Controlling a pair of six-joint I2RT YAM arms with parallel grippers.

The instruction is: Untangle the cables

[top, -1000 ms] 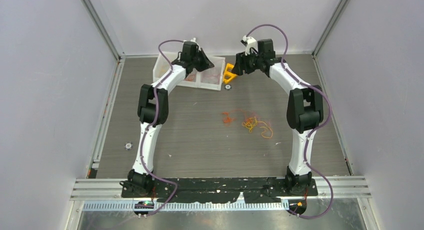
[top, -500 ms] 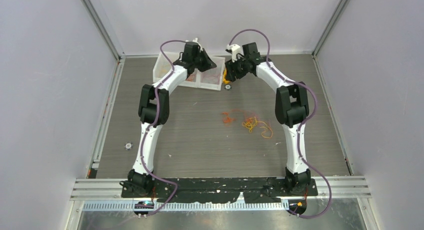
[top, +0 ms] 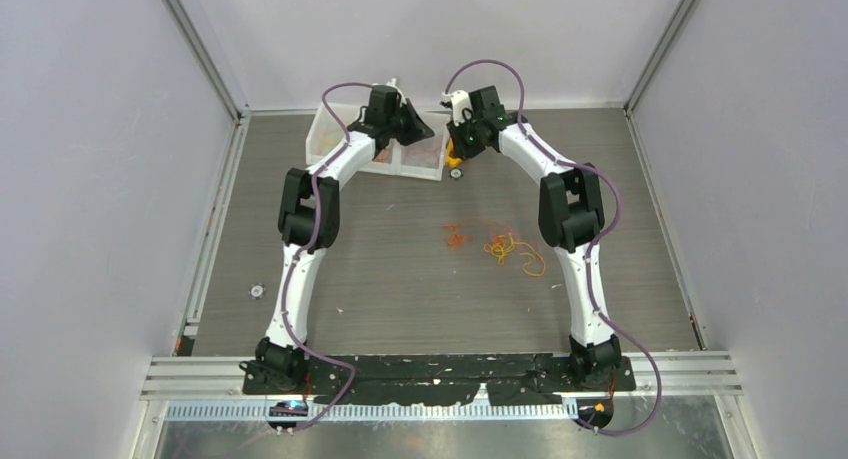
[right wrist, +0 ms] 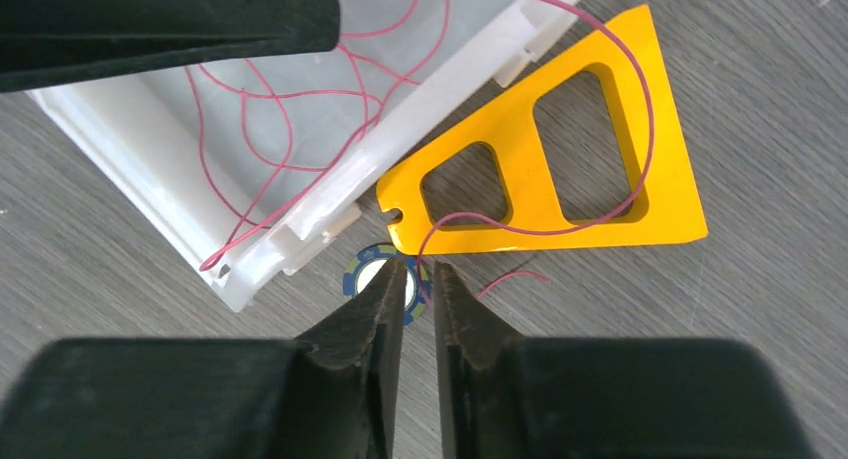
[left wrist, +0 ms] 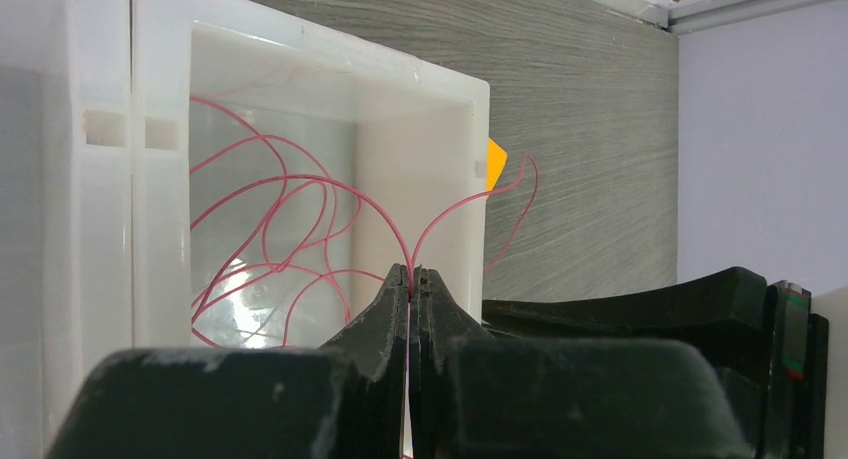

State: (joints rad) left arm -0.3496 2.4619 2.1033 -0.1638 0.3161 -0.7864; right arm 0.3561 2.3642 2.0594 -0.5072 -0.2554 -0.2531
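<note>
A loose clump of thin orange and yellow cables [top: 500,247] lies mid-table. My left gripper [left wrist: 411,271] hangs over the white tray [left wrist: 470,129], shut on a thin red cable [left wrist: 300,179] that loops through the tray and out over its wall. That same red cable [right wrist: 640,129] runs across the orange-yellow triangle [right wrist: 660,199] and drops between the tips of my right gripper [right wrist: 420,269]. Those jaws stand a narrow gap apart, not pinching it. In the top view, the left gripper [top: 425,131] and the right gripper [top: 455,144] are close together at the tray's right end.
A small blue-and-white disc [right wrist: 365,274] lies on the table under my right fingertips, between the tray [right wrist: 150,169] and the triangle. More red strands lie in the tray. Another small disc [top: 257,291] sits at the left. Grey walls enclose the table.
My right arm has swung left, from beside the triangle to over its near corner by the tray, and its jaws have narrowed. The left arm has not moved.
</note>
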